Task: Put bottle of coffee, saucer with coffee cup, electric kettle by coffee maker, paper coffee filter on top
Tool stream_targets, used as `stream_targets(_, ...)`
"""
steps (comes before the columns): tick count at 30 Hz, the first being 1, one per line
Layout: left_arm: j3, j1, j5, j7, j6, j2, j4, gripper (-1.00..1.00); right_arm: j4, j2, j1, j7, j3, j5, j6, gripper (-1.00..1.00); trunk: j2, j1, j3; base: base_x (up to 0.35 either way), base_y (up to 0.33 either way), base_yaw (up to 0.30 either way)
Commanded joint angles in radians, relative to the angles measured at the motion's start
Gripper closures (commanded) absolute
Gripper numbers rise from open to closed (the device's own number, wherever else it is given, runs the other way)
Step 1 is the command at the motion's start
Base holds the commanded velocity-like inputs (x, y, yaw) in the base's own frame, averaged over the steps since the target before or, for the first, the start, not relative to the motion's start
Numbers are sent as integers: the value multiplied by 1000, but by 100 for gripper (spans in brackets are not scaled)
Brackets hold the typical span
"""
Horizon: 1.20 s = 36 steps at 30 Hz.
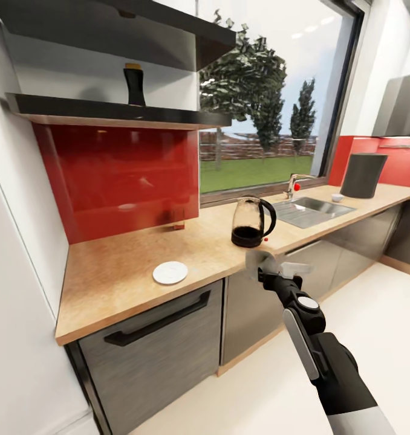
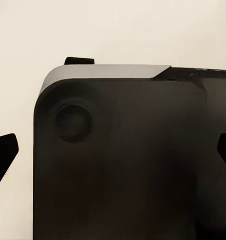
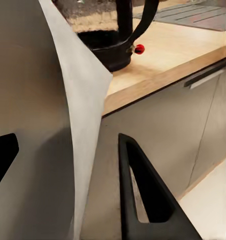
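My right gripper (image 1: 266, 270) hangs in front of the cabinets just below the countertop (image 1: 108, 284) edge, shut on the paper coffee filter (image 1: 257, 260), a white sheet standing between its fingers (image 3: 143, 200). The electric kettle (image 1: 252, 222) stands on the counter just beyond it, red switch low down (image 3: 139, 48). The white saucer (image 1: 170, 272) lies near the front edge to the left. On the wall shelf stands the dark bottle of coffee (image 1: 133, 84). A tall charcoal-grey shape, apparently the coffee maker (image 1: 362, 175), stands far right past the sink. My left gripper (image 2: 115, 150) is open over a dark robot part.
A sink (image 1: 311, 211) with a tap is set in the counter under the window. A small white object (image 1: 337, 197), perhaps a cup, sits beside it. Red backsplash (image 1: 120, 175) runs behind the counter. Dark grey cabinets (image 1: 156, 344) stand below, with pale floor to the right.
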Motion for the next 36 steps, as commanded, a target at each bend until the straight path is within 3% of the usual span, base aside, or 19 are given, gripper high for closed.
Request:
stream_targets(1, 6, 1, 0, 0, -1, -1, -2, -100, 0, -1, -1, -9, 3, -11, 2, 100, -1, 0, 0, 0, 0, -269)
stream_targets(23, 7, 1, 0, 0, 1, 1, -2, -100, 1, -1, 28, -12, 0, -10, 0, 100, -1, 0, 0, 5, -1, -291)
stream_targets(36, 1, 1, 0, -1, 2, 0, -2, -100, 1, -1, 28, -12, -3, -9, -1, 100, -1, 0, 0, 253, -130, -297)
